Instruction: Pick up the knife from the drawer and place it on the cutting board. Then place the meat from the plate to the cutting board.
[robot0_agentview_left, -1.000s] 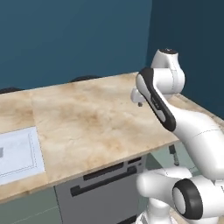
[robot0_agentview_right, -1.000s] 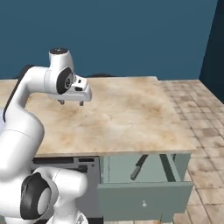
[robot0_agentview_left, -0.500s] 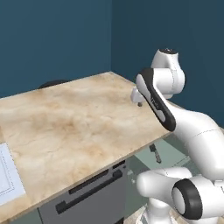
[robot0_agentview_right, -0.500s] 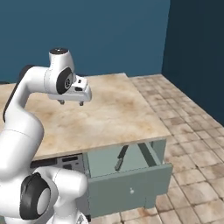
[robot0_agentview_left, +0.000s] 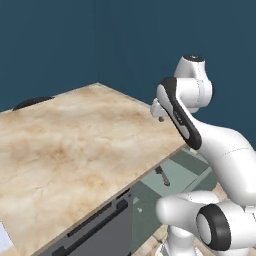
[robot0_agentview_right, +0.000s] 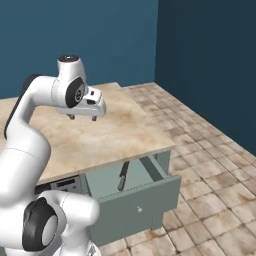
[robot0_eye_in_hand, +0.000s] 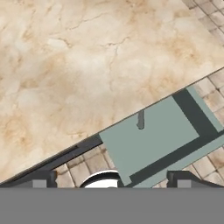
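The knife (robot0_agentview_right: 122, 176) lies lengthwise in the open grey-green drawer (robot0_agentview_right: 137, 207) under the counter's right end; its dark handle also shows in the left base view (robot0_agentview_left: 162, 176). In the hand view the knife (robot0_eye_in_hand: 140, 119) pokes out from beneath the counter edge into the drawer (robot0_eye_in_hand: 153, 142). My gripper (robot0_agentview_right: 82, 118) hangs open and empty above the marble counter (robot0_agentview_right: 115, 132), behind and left of the drawer. Its fingertips (robot0_eye_in_hand: 43, 179) stand wide apart. The cutting board, the meat and the plate are out of view.
Brown floor tiles (robot0_agentview_right: 210, 150) stretch to the right of the counter and drawer. Dark blue walls (robot0_agentview_right: 205, 55) close the corner behind. A dark appliance front (robot0_agentview_left: 100, 227) sits under the counter left of the drawer. A dark round patch (robot0_agentview_left: 32, 101) lies at the counter's far left.
The base has swung, so the whole scene has shifted left in both base views and the drawer now sits nearer the middle. The arm holds the same pose, gripper still open.
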